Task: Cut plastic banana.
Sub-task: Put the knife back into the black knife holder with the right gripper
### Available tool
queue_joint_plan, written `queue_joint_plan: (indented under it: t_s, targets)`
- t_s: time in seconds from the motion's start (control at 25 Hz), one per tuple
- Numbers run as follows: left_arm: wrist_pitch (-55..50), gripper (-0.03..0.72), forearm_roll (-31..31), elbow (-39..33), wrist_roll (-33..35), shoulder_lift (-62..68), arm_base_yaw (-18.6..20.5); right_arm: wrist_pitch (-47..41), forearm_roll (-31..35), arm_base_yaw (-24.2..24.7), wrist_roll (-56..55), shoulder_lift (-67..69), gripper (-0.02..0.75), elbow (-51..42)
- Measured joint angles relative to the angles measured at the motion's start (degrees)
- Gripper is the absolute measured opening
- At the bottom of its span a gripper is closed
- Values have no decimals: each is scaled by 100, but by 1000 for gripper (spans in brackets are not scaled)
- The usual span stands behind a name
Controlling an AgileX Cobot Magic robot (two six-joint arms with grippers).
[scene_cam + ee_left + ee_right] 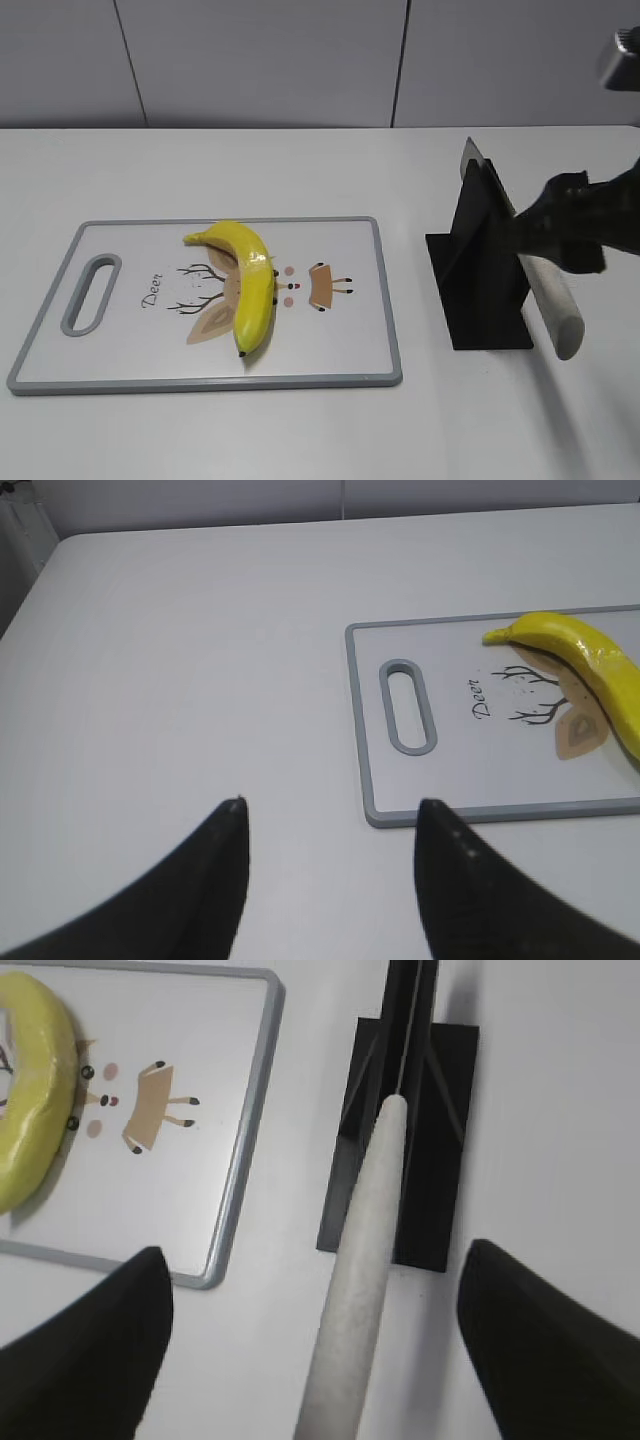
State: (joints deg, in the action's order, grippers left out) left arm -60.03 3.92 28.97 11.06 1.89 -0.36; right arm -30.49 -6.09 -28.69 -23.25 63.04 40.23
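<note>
Banana (250, 280) is lying on the cutting board (350, 350), glossy yellow and curved, with one dark tip pointing toward the board's back left and the other hanging down near the front edge, so it's covering part of the little deer drawing (205, 300) printed there. The board itself is white with a grey rim and a grey handle slot (91, 293) at its left end, and it's sitting flat on the white counter (300, 430). Over to the right, well apart from the board, a black knife stand (480, 275) is sitting on the counter with a knife slotted into it, the blade (473, 157) poking up at the back and the pale handle (555, 305) sticking out toward the front. The right gripper (310, 1350) is hovering right around that handle: in the right wrist view its two dark fingers (90, 1350) are spread wide apart, one on each side of the handle, and neither one looks like it's touching it. In the exterior view that arm is just a blurry dark shape sitting over the upper part of the handle, so contact is hard to call from there. The left gripper (330, 825) is hanging over bare counter to the left of the board, near the handle slot end, with its fingers apart and nothing between them.
</note>
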Motion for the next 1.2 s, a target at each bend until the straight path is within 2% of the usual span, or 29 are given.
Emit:
queue_joint_plan:
  t_s: [0.24,0.36,0.52,0.64,0.92,1.04,1.2]
  targets:
    - [0,508,0,0,0,0,0,-614,0,0,1325,-1183,666,-85]
    - [0,512,11,0,0,0,0,-895,6,0,1611,-1825,658,-413]
    - [0,599,27,0,0,0,0,-1375,18,0,1690,-2876,655,-877]
    - [0,626,42,0,0,0,0,-1557,22,0,1701,-3735,650,-1145]
    - [1,528,46,0,-5,0,0,-2097,22,0,1707,-5407,630,-1448]
    - [1,513,46,0,-5,0,0,-2447,22,0,1712,-5963,622,-1501]
    - [7,510,55,0,-5,0,4,-2491,68,0,1712,-6320,601,-1553]
